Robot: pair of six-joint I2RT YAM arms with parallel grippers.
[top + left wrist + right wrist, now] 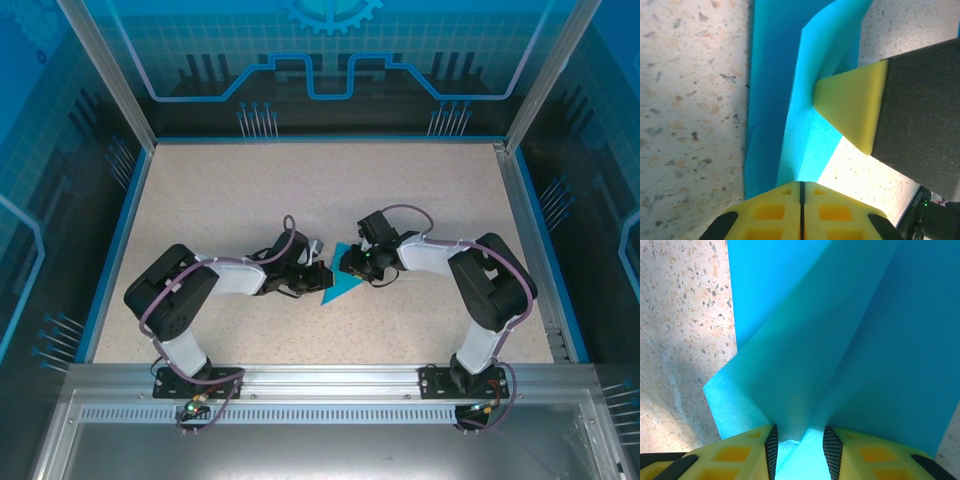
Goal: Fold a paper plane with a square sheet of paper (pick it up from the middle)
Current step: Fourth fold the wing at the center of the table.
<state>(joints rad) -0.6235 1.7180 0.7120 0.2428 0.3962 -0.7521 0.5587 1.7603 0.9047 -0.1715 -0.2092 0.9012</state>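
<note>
Mid-desk (330,190), the sheet of paper (338,286) lies partly folded between the two arms, one flap lifted off the surface. The right pincer (800,447) has its jaws partly open, closing on a raised crease of the cyan sheet. The left pincer (801,200) is closed, pads pressed together right at the paper's near edge; whether it nips the paper, I cannot tell. The right pincer's yellow fingertip (850,110) touches the upturned flap.
</note>
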